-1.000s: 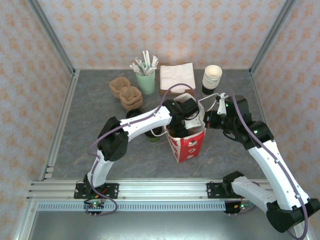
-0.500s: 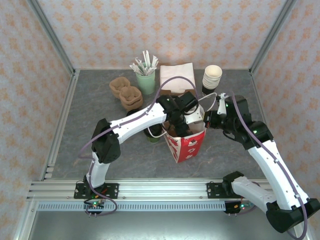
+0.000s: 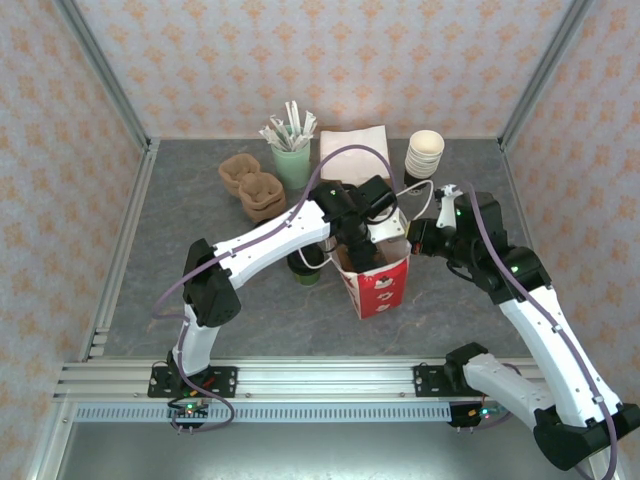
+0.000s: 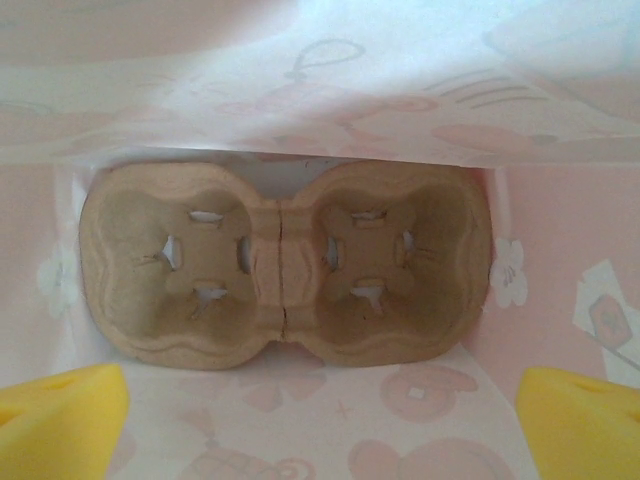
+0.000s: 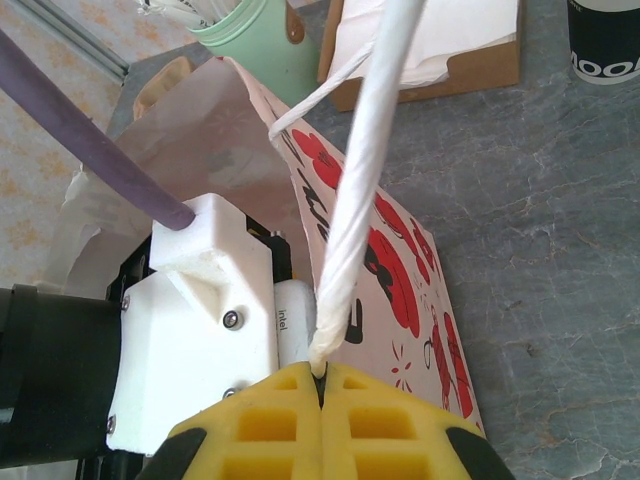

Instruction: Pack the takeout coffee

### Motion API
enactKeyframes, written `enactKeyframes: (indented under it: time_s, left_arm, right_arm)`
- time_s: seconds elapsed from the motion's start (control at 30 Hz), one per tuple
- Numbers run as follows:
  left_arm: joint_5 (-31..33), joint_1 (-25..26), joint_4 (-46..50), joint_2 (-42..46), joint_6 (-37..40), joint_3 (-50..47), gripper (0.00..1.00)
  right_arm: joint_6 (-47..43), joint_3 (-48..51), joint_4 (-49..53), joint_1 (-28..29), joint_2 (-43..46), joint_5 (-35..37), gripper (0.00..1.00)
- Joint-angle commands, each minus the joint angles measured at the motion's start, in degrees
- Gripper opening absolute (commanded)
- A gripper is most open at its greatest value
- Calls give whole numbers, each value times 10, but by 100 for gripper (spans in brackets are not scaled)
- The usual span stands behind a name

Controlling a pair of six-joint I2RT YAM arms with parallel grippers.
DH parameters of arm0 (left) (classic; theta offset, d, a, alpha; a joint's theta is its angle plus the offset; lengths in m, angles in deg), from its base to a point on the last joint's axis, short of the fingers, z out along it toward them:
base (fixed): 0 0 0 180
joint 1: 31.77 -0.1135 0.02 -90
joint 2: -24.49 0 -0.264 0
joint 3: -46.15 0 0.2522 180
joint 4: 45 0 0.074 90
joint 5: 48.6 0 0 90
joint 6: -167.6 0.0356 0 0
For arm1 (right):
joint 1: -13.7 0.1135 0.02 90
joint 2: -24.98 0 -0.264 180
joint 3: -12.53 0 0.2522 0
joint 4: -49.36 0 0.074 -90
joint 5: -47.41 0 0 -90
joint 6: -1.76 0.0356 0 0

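Note:
The takeout coffee (image 3: 306, 272), a dark cup with a black lid, stands on the table left of the red-and-white paper bag (image 3: 380, 285), partly hidden by my left arm. My left gripper (image 4: 320, 430) is open inside the bag, its yellow fingertips (image 4: 60, 420) wide apart above a two-well cardboard cup carrier (image 4: 285, 270) lying on the bag's bottom. Both wells are empty. My right gripper (image 5: 322, 385) is shut on the bag's white twisted handle (image 5: 350, 200), holding it up at the bag's right side (image 3: 420, 240).
Along the back stand a stack of lidless cups (image 3: 424, 158), a box of napkins (image 3: 354, 152), a green cup of sticks (image 3: 291, 160) and spare cardboard carriers (image 3: 252, 185). The left arm's white wrist mount (image 5: 200, 320) sits close to the right fingers.
My left wrist has drawn back and up over the bag's mouth. The bag has shifted slightly. The right gripper keeps its hold on the handle.

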Motion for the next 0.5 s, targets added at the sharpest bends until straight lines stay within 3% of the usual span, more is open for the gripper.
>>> enactKeyframes:
  time_s: [0.0, 0.2, 0.47]
  left_arm:
    - [12, 0, -1, 49, -2, 20, 100]
    - [34, -2, -7, 61, 4, 8, 100]
    - [5, -2, -29, 88, -9, 33, 100]
  right_arm:
    - [7, 2, 48, 0, 1, 42, 0]
    - [11, -7, 73, 0, 7, 81, 0]
    - [16, -15, 75, -1, 4, 74, 0]
